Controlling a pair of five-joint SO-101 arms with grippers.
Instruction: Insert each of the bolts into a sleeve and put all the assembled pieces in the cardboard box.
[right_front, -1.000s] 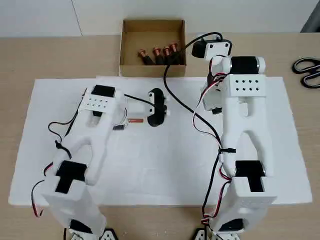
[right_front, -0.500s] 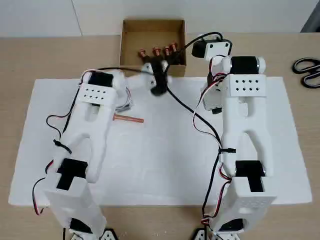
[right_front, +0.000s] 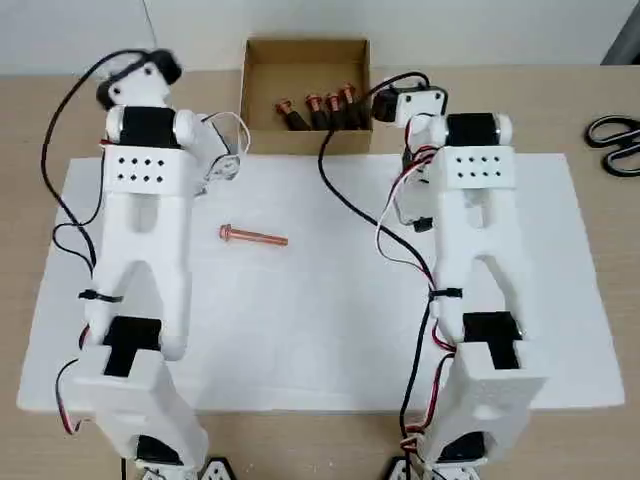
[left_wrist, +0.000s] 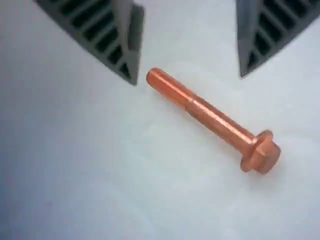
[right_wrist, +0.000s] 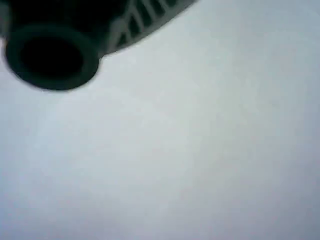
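- The table (right_front: 60, 110) is the biggest thing. It has a white sheet (right_front: 330, 330) on it, and the sheet lies under both sets of jaws.
- The left arm (right_front: 140, 250) and the right arm (right_front: 480, 250) stand side by side over the sheet.
- The cardboard box (right_front: 258, 95) sits past the far edge of the sheet, not far from either set of jaws. Four finished pieces (right_front: 320, 108) lie in a row inside it, each one a bolt in a dark sleeve.
- A pair of scissors (right_front: 615, 140) lies on the bare table, out past the right arm and far from any jaws.
- The left gripper (left_wrist: 187, 75) has its jaws spread wide and there is nothing in them.
- One copper bolt (left_wrist: 210, 117) lies flat on the sheet, just below the left jaws. Its plain end is close to the tip of one jaw but does not touch it. Its head points away, out past the tip of the other jaw. It is well away from the right jaws.
- The right gripper (right_wrist: 85, 20) hangs over the sheet with its jaws squeezed on a black sleeve (right_wrist: 50, 57). The sleeve's round open end pokes out beside the ribbed jaw, up off the sheet.
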